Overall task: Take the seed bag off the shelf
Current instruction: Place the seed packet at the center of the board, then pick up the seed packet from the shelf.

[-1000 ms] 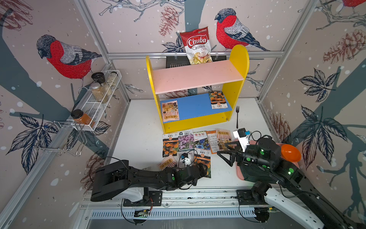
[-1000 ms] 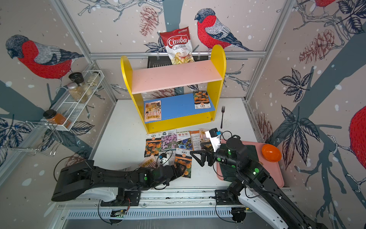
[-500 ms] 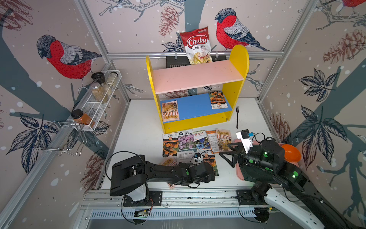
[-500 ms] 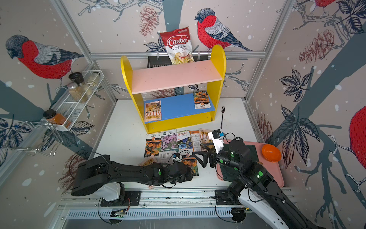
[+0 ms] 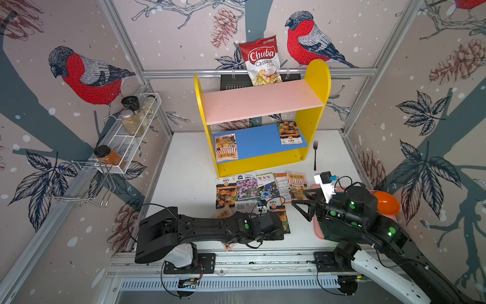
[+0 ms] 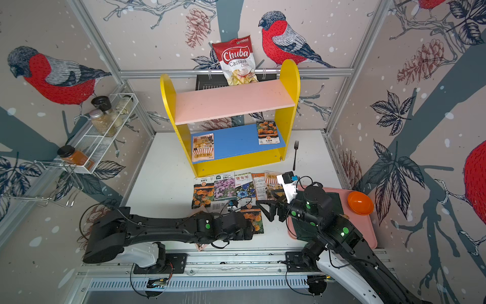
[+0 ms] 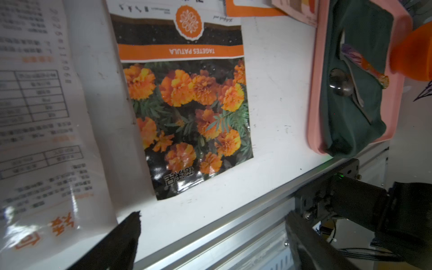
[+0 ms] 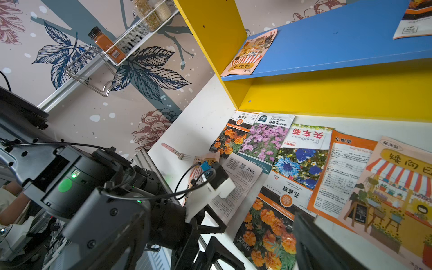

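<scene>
Top views first. Compared with a second back, the left arm has swung right along the front edge, and its wrist is now over the marigold packet. The right gripper has barely budged. Its jaws are spread wide and empty, and it hovers between the packet row and the tray.

The seed bag lies at the left end of the shelf, on the blue board, with a second bag at the right end. The bare table left of the packets is my open room. A fork sits just beside the shelf's right panel.

Left wrist: the left gripper is wide open with nothing in it, fingertips right at the table's front edge by the rail.

Right wrist: the seed bag's near end reaches the board's front lip.
</scene>
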`<action>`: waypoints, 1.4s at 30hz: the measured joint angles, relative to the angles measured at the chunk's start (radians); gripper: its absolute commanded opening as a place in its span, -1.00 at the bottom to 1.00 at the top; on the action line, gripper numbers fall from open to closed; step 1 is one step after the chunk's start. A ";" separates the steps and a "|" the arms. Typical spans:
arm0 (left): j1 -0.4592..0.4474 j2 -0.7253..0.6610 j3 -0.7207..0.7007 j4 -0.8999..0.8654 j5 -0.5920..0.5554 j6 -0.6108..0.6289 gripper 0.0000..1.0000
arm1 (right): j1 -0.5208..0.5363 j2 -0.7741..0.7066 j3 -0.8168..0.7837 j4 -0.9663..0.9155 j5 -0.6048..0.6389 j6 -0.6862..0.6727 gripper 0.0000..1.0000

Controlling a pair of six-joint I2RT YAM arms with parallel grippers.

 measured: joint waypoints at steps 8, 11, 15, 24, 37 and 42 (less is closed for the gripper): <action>0.067 -0.211 -0.027 -0.037 -0.033 0.083 0.93 | 0.000 0.018 0.011 0.001 0.134 0.004 1.00; 0.126 -0.322 -0.068 -0.043 -0.050 0.116 0.92 | -0.003 0.022 0.014 0.004 0.211 0.008 1.00; 0.229 -0.474 -0.122 -0.043 -0.048 0.171 0.93 | -0.026 0.056 0.036 0.016 0.282 0.008 1.00; 0.365 -0.688 -0.137 -0.020 -0.044 0.346 0.93 | -0.148 0.296 0.129 0.091 0.303 -0.027 1.00; 0.433 -0.688 -0.169 0.094 -0.022 0.485 0.94 | -0.269 0.673 0.266 0.311 0.309 -0.115 0.95; 0.435 -0.679 -0.182 0.129 0.000 0.492 0.94 | -0.283 0.832 0.353 0.369 0.313 -0.139 0.95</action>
